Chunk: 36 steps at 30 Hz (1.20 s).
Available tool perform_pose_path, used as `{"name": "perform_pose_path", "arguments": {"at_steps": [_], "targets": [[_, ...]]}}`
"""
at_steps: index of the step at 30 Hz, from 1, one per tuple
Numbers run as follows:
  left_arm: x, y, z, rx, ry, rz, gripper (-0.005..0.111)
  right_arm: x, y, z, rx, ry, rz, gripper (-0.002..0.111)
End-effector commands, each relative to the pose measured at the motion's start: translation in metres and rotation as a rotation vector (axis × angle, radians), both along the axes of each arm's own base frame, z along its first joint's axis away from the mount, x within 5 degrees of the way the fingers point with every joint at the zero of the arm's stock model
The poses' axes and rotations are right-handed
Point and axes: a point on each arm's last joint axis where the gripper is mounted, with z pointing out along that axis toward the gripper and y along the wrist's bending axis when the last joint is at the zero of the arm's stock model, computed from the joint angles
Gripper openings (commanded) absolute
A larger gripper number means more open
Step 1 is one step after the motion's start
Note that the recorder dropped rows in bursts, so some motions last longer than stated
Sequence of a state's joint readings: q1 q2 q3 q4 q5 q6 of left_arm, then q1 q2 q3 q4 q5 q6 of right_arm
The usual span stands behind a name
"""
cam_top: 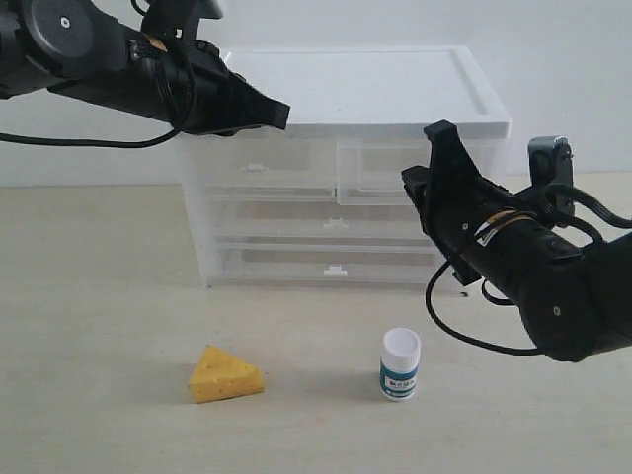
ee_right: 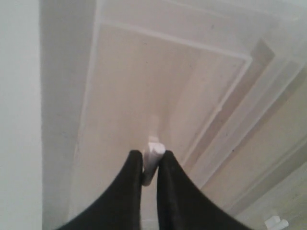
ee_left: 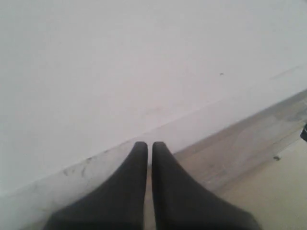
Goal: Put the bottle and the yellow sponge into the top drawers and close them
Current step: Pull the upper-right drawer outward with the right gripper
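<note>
Right claw (ee_right: 149, 154) is clamped on the right top drawer's (cam_top: 395, 170) tab handle (ee_right: 156, 148); pulling may slip it off or drag the cabinet (cam_top: 375, 89). Left claw (ee_left: 149, 144), closed and empty, hovers upper left. Bottle (cam_top: 400, 365) and yellow sponge (cam_top: 226, 374) sit on the desk (cam_top: 99, 296), lower centre.

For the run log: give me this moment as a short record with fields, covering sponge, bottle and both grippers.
sponge: on the table, in front of the cabinet, left of the bottle in the exterior view
bottle: upright on the table, cap on
left gripper: shut, empty, at the cabinet's top
right gripper: shut on the handle of the top right drawer
progress: sponge and bottle not yet in a drawer
</note>
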<state>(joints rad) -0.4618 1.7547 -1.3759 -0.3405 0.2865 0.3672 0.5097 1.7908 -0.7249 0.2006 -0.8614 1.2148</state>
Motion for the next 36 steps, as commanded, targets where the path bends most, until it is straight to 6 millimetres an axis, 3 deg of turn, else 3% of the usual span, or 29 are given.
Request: {"name": "perform_pose_path", "arguments": {"at_steps": [1,15,23,30,36], "targets": [[0.011,-0.006,-0.013,0.001,0.001,0.007,0.004,-0.012,-0.002,-0.004,-0.05,-0.035,0.06,0.0],[0.017,-0.008,-0.023,0.002,0.001,0.018,0.004,-0.053,-0.018,-0.024,-0.014,-0.067,0.119,0.0],[0.017,-0.008,-0.023,0.002,0.001,0.018,0.004,-0.094,-0.039,-0.012,-0.01,-0.092,0.136,0.0],[0.017,-0.008,-0.024,-0.007,0.011,0.022,0.004,-0.099,-0.038,-0.018,-0.048,-0.049,0.178,0.001],[0.017,-0.008,-0.024,-0.01,0.015,0.025,0.004,-0.1,-0.036,-0.018,-0.098,-0.068,0.208,0.051]]}}
